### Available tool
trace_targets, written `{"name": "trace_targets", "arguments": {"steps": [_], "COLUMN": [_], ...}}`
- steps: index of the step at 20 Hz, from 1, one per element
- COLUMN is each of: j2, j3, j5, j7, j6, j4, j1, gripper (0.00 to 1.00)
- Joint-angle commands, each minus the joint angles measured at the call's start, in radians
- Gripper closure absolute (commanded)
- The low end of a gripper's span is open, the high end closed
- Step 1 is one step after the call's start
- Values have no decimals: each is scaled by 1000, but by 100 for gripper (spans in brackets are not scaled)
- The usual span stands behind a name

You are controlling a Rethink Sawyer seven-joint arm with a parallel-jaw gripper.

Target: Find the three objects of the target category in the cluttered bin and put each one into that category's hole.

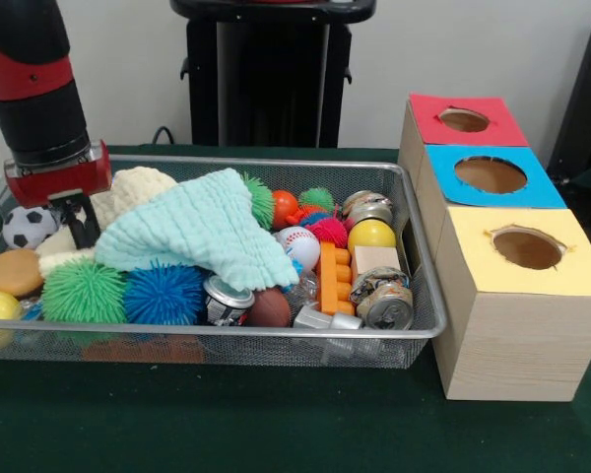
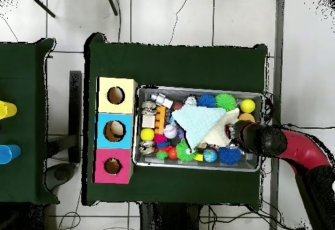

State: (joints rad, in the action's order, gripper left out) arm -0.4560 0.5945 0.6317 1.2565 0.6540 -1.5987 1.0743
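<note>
Gripper (image 1: 77, 219) down in the bin (image 1: 414, 251), front-view left end, no plush animal exposed.

Black fingers sit in a narrow stance against the cream cloth (image 1: 128, 192); can't tell if they pinch it. My read: it's lifting covers, since a mint cloth (image 1: 197, 235) drapes mid-bin and likely hides targets. Bin holds spiky balls, crushed cans (image 1: 384, 304), an orange block (image 1: 333, 279), a baseball (image 1: 297, 243), a soccer ball (image 1: 25, 227). Red-topped hole (image 1: 464, 120) sits empty, furthest from camera in the box row, well apart from the gripper.
</note>
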Motion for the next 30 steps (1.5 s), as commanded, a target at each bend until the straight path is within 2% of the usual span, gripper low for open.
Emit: {"name": "trace_targets", "arguments": {"steps": [1,5,8,10,12,17,21,30], "j2": [-49,-59,-68,-58,-9,77,116,158], "j3": [-70,-91,-115,-151,-183,-253,-291,-292], "j5": [-28,-38,-45,-38,-42,-75,-122,-242], "j7": [-81,50,171,270,339,422,473,553], "j6": [313,197,105,13,-62,-176,-242,-369], "j4": [19,-89,-159,-190,-187,-158,-152,-225], "j1": [-82,-99,-146,-196,-238,-337,-401,-463], "gripper": [100,100,100,100,100,100,100,100]}}
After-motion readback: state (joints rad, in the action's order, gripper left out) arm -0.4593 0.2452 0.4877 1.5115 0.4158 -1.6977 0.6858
